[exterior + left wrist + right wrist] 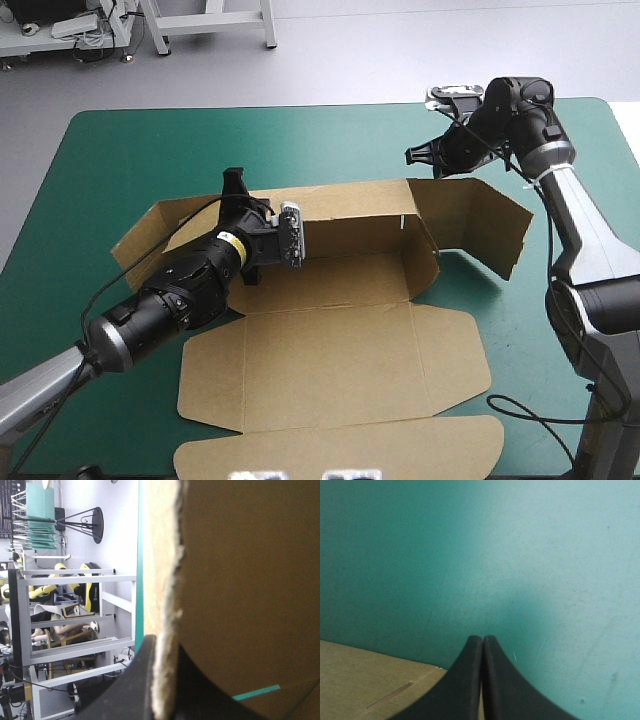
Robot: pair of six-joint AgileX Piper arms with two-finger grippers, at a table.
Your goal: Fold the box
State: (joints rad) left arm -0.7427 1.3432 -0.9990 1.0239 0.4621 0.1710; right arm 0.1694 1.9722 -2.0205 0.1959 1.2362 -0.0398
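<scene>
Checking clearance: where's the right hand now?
High view: the right hand, shut, is over the teal-green cover beyond the far right corner of the box.

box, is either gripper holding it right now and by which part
The left gripper is shut on the box, pinching the top edge of its raised far wall. The right gripper is shut on nothing, over the teal-green cover.
</scene>
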